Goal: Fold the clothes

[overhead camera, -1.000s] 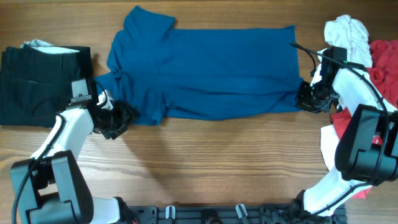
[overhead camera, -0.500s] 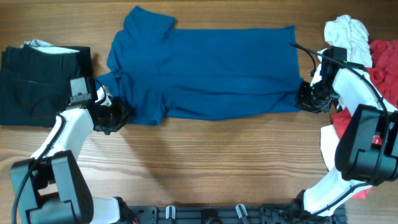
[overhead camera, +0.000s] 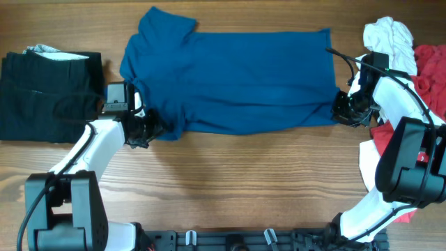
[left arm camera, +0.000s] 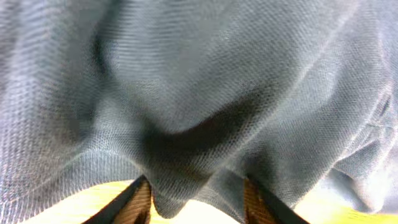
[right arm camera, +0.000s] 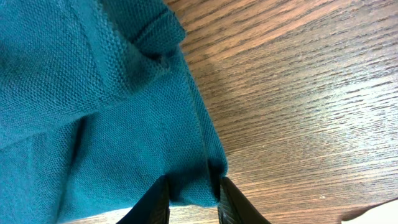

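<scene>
Wooden table (overhead camera: 244,181) carried all the clothes. At far left a black garment (overhead camera: 42,97) lay squared off, apparently folded already.

Next to it the left gripper (overhead camera: 146,130) sat at the near left corner of the shirt (overhead camera: 237,77), by the sleeve. In its wrist view a hanging fold of cloth filled the gap between the fingers (left arm camera: 138,202), which stood partly apart. Whether they pinched that fold or only straddled it, I could not tell.

The shirt itself lay spread flat across the middle of the table, collar end to the left and hem to the right.

At its near right corner the right gripper (overhead camera: 343,110) was at the hem, fingers still a little apart with the edge between them.

Beyond it, at far right, a white garment (overhead camera: 387,35) and a red one (overhead camera: 432,73) lay heaped, unfolded.

I judged the step to be the first fold of the shirt, both near corners being taken up. The next move called for a sure grip on both sides, then both corners lifted together and carried over to the far edge.
</scene>
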`<state>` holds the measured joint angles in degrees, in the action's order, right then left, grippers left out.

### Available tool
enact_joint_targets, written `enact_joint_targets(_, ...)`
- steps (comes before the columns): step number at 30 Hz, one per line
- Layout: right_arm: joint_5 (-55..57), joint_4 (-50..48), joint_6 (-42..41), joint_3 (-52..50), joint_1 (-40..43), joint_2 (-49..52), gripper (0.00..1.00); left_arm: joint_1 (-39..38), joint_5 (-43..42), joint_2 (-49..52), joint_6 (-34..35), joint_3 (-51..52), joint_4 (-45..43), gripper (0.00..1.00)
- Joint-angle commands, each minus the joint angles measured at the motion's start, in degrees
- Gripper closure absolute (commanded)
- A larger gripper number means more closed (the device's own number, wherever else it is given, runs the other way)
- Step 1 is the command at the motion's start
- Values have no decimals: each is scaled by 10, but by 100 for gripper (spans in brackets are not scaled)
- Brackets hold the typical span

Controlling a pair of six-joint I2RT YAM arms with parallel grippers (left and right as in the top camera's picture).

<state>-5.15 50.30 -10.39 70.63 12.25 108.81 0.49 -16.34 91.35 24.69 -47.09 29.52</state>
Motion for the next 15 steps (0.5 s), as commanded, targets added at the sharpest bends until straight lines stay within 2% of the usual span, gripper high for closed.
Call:
enact_joint_targets(1,-9,0,-1,-5,-1,8,75,-9,-43,-15,-5,-8,9,48)
enact_joint_targets(3,-9,-1,-2,-5,-1,8,75,-18,-42,-48,-9,-9,13,41)
enact_joint_targets(8,-9,2,-1,-5,0,8,75,-84,18,-55,-35,-9,33,37)
enact_joint_targets(15,-9,2,-2,-5,-2,8,75,-118,69,-18,-35,-9,34,36)
